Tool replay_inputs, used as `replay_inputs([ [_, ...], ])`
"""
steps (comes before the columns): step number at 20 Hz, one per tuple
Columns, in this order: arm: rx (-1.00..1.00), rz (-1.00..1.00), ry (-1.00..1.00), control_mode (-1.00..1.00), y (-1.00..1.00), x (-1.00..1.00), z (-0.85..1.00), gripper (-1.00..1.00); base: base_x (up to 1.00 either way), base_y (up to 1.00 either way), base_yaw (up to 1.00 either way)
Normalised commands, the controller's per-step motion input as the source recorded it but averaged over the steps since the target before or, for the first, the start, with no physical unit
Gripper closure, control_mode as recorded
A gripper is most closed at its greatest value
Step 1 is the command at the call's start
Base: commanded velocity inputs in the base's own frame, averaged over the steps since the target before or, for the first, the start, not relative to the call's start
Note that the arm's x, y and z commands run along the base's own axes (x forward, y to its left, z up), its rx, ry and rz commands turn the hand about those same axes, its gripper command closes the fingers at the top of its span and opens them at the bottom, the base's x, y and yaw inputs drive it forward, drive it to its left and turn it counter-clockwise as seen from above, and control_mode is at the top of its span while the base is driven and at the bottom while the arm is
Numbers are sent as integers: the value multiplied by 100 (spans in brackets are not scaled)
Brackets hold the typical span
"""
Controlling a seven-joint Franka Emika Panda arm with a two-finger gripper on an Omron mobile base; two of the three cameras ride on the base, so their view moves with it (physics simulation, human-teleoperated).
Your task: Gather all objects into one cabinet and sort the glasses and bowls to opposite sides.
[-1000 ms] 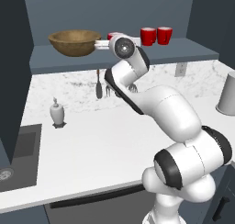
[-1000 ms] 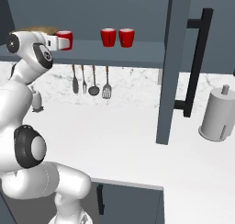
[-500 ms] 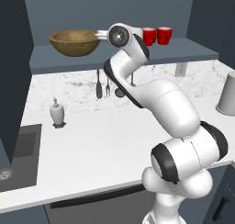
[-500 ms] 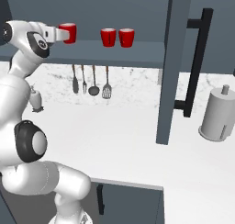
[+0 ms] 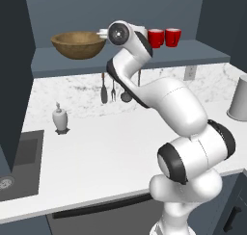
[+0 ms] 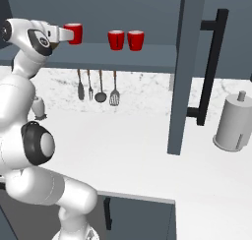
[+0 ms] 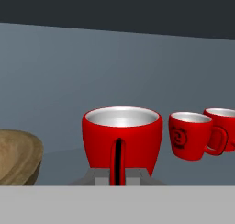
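Above the cabinet point(image 6: 147, 54) shelf, a white robot arm holds a red cup point(image 7: 122, 140) in the air. Its gripper point(image 7: 118, 172) is pinched tight on the cup's handle, which points back toward the hand. The held cup point(image 6: 73, 33) hangs just over the shelf board, between a wide wooden bowl point(image 5: 78, 44) at the left end and two more red cups point(image 6: 125, 40) standing side by side further right. Below the shelf, four metal utensils point(image 6: 97, 86) hang against a marble wall over a white counter point(image 6: 142, 150).
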Motion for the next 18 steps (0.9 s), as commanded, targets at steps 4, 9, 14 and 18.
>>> replay_inputs([
  [4, 0, 0, 0, -100, 0, 0, 0, 100, 0, 0, 0],
  [9, 0, 0, 0, -100, 0, 0, 0, 100, 0, 0, 0],
  [14, 0, 0, 0, -100, 0, 0, 0, 100, 0, 0, 0],
  [18, 0, 0, 0, -100, -2, 0, 0, 100, 0, 0, 0],
])
